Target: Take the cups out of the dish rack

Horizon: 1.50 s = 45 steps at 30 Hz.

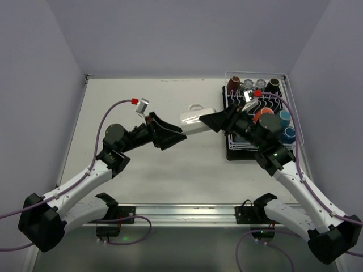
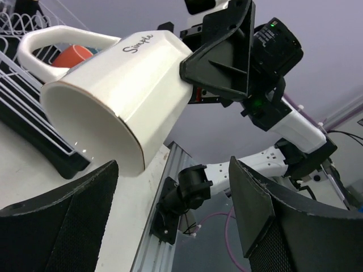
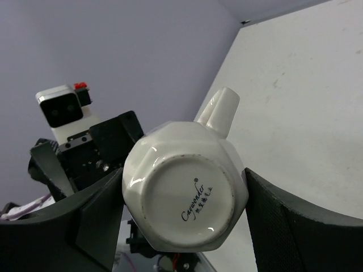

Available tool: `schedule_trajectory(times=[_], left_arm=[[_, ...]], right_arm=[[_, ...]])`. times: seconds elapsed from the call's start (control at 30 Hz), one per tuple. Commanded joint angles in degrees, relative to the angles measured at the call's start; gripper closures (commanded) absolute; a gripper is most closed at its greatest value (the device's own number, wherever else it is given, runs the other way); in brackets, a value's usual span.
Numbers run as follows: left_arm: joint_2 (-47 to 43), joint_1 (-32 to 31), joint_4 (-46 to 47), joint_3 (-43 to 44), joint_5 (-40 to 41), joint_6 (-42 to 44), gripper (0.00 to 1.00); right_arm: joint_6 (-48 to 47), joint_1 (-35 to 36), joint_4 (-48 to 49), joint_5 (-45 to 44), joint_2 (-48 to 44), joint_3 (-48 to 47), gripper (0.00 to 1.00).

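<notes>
Black fingers (image 2: 57,226) of the left jaws filled the foot of the left wrist view, standing wide apart and holding nothing. Just beyond them was the open mouth of the white mug (image 2: 119,90), and I could see no contact between mug and fingers.

That mug (image 1: 195,123) hung on its side in the air between the two arms, above the bare counter (image 1: 159,170) and just left of the dish rack (image 1: 231,143). The right jaws were closed on its base end, one finger (image 3: 283,226) on each side of the faceted body, with the printed underside (image 3: 184,192) facing the right wrist camera. In the top view the handle (image 1: 195,106) pointed towards the far wall.

Several cups were in the rack, an orange cup (image 1: 262,115) and a blue cup (image 1: 282,118) among them.

Judging by its gloss, the mug was glazed ceramic: stiff, fairly heavy for its size, slick under rubber pads, and likely to chip if dropped on the counter. I judged the best hold for the left jaws to be across two opposite flats of the body near the rim, clear of the handle loop. The facets would stop it rolling. A pinch on the rim edge alone looked too easy to lose.
</notes>
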<state>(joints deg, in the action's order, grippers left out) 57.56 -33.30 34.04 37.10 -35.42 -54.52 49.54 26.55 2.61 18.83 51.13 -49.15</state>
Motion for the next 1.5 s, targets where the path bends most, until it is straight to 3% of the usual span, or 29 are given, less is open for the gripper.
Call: schedule_trajectory(times=[0.0, 0.23, 0.33, 0.43, 0.47, 0.53, 0.57, 0.6, 0.7, 0.83, 0.9, 1.03, 1.23, 1.47], left_arm=[[0.8, -1.33, 5.24, 1.92, -0.27, -2.08, 0.19], [1.85, -1.68, 8.84, 1.74, 0.61, -1.73, 0.3], [2.47, -1.68, 10.25, 1.4, 2.02, -1.12, 0.44], [2.73, -1.68, 12.27, 0.87, 4.83, -1.03, 0.69], [2.82, -1.68, 12.62, 0.87, 5.7, -0.59, 0.83], [2.21, -1.68, 11.32, 1.04, 7.72, 0.2, 0.99], [1.25, -1.68, 9.92, 1.22, 10.43, 0.73, 1.0], [0.72, -1.68, 8.69, 1.48, 11.68, 1.26, 1.0], [-1.57, -1.59, -2.72, 5.16, 19.14, 6.43, 1.0], [2.53, -1.16, -30.34, 18.39, 33.62, 18.27, 1.0], [5.97, -0.28, -39.18, 23.17, 38.65, 21.64, 1.0], [17.28, 9.62, -54.74, 33.88, 41.31, 29.01, 1.0], [31.26, 18.96, -66.45, 45.31, 47.98, 35.53, 1.0], [42.71, 21.87, -72.53, 53.07, 53.0, 39.93, 1.0]], right_arm=[[6.44, 1.66, 16.01, 4.54, 0.37, 0.18, 0.88], [9.6, 4.21, 20.06, 5.6, 3.88, 3.52, 0.88], [12.5, 5.01, 24.97, 6.57, 6.52, 6.16, 0.89], [14.44, 5.45, 28.58, 7.36, 8.89, 7.57, 0.89], [14.97, 5.53, 29.98, 7.54, 9.33, 7.83, 0.86], [15.76, 5.53, 31.22, 7.36, 9.77, 8.8, 0.75], [15.85, 5.62, 31.57, 7.27, 9.86, 8.98, 0.67], [15.76, 5.54, 31.58, 7.1, 9.51, 9.24, 0.42], [14.02, 5.53, 28.86, 5.96, 7.68, 9.68, 0.01], [11.03, 5.54, 20.46, 2.27, 3.03, 11.35, 0.01], [8.74, 5.53, 15.78, -0.35, 1.08, 11.18, 0.01], [1.45, 5.62, 4.18, -5.55, -3.75, 10.83, 0.01], [-8.48, 5.62, -13.05, -6.62, -2.98, 5.65, 0.01], [-12.01, 7.55, -16.76, -9.95, -2.71, 5.55, 0.01]])
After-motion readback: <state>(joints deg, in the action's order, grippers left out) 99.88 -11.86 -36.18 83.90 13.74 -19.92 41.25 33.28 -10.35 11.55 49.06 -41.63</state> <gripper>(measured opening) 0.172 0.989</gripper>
